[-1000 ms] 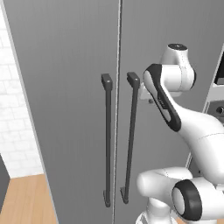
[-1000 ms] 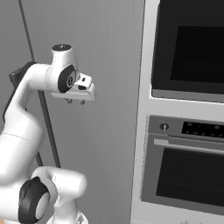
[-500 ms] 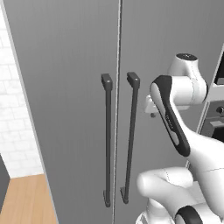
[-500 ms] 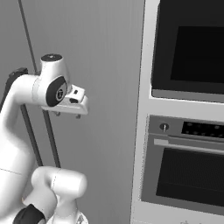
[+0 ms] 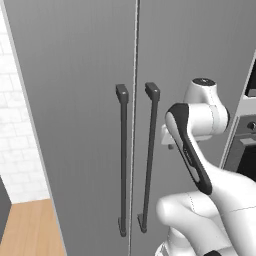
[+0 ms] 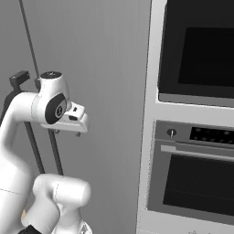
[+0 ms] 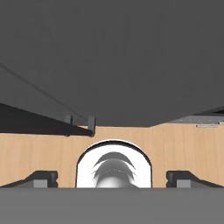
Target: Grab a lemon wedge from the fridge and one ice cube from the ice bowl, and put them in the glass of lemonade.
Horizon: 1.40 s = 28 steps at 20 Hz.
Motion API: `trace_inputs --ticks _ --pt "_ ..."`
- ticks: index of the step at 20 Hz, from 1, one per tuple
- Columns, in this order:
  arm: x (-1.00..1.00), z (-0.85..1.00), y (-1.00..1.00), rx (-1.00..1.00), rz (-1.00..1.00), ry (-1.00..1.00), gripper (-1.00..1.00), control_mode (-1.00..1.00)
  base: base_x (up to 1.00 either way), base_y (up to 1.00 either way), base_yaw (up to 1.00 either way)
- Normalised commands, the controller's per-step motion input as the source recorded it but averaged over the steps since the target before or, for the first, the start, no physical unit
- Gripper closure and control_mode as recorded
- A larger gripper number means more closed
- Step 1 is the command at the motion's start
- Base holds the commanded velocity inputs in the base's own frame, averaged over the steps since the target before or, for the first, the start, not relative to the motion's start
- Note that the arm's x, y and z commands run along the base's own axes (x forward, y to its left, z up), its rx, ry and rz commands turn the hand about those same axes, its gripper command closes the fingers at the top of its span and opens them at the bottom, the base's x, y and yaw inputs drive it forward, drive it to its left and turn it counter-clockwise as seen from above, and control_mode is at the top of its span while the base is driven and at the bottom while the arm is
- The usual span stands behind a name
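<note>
So the tall grey double-door fridge [image 5: 95, 100] is shut, both doors flush, with its two long dark vertical bar handles [image 5: 123, 160] sitting side by side at the centre seam. The white arm's gripper [image 6: 67, 133] hangs just right of the fridge's right-hand handle, in front of the right door, not touching either bar. From the hand camera the two dark fingertips [image 7: 41, 178] sit far out at the edges, so the jaws are spread wide with nothing between them, pointing down along the fridge face toward the wooden floor [image 7: 39, 153]. Right of the fridge there's a pale column with two dark-glass built-in ovens [image 6: 196, 183].
</note>
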Motion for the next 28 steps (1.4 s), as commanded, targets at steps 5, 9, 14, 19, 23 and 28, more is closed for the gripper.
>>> trace_inputs --ticks 5,9,14,19,23,28 --pt "0.0 0.0 0.0 0.0 0.0 0.0 -1.0 1.0 -0.26 0.5 0.0" --pt "0.0 0.0 0.0 0.0 0.0 0.0 -1.0 1.0 -0.26 0.66 0.0" --pt "0.0 0.0 0.0 0.0 0.0 0.0 -1.0 1.0 -0.47 0.08 0.0" --pt "0.0 0.0 0.0 0.0 0.0 0.0 -1.0 1.0 -0.72 0.0 -0.02" --pt "0.0 0.0 0.0 0.0 0.0 0.0 -1.0 1.0 -0.68 0.01 0.0" --pt "0.0 0.0 0.0 0.0 0.0 0.0 -1.0 1.0 -0.59 0.07 0.0"
